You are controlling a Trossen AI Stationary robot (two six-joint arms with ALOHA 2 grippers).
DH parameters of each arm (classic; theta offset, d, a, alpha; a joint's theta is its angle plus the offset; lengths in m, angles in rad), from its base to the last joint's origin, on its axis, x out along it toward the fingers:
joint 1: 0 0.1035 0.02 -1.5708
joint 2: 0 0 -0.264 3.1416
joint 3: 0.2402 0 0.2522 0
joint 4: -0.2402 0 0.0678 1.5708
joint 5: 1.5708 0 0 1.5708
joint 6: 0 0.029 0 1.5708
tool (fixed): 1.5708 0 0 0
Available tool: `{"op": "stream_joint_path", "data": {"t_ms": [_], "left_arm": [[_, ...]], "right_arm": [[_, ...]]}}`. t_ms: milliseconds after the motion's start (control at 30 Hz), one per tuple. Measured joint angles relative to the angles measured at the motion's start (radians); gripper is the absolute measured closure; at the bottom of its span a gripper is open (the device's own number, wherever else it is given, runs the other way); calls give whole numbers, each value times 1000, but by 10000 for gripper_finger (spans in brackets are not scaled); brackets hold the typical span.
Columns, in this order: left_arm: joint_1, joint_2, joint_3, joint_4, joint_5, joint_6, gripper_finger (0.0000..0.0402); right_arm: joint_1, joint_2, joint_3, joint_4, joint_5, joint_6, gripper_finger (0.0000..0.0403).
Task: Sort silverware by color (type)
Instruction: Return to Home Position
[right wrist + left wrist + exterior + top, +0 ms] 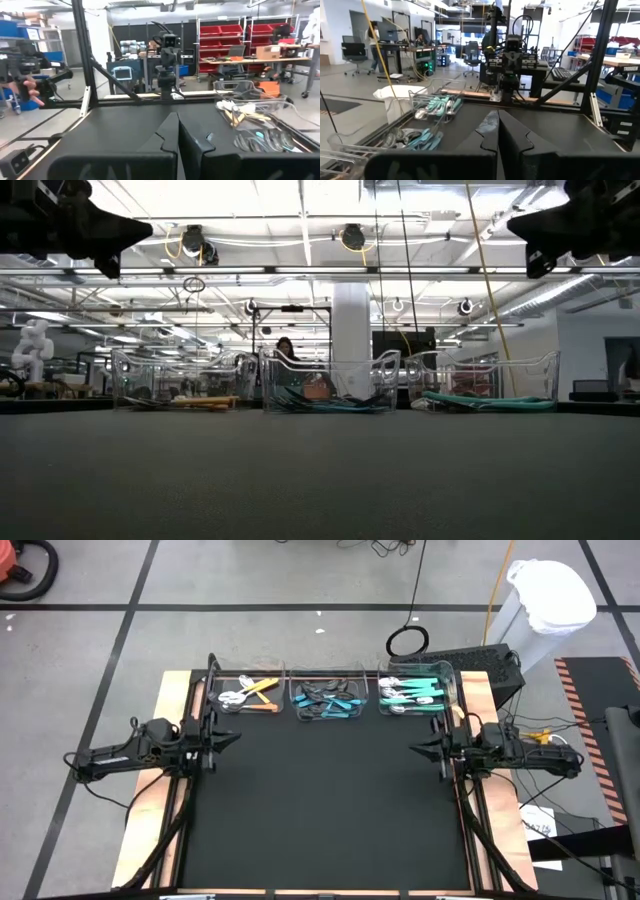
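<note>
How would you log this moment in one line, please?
left gripper: jaws shut, raised at left side | right gripper: jaws shut, raised at right side | spoons: in three clear bins by color

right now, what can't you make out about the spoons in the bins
Middle bin spoons: count, high view, piled and too small.
Left bin: left wrist view, cut by the picture's edge.
Right bin: separate spoons, low view, merged flat behind its wall.
</note>
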Motion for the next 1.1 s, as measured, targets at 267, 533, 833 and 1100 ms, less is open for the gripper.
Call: {"op": "stream_joint_path", "data": {"t_ms": [267,533,833,1100], "left_arm": [[0,0,-40,56,-7,2,395],[0,0,-69,64,-8,-25,395],[0,6,-156,218,27,-98,395],[0,6,-156,177,24,-105,395]], "right_arm": [[0,-1,-143,215,-1,67,403],[0,0,-176,213,2,83,403],[0,-1,-178,254,26,49,401],[0,-1,-180,246,105,62,400]]}}
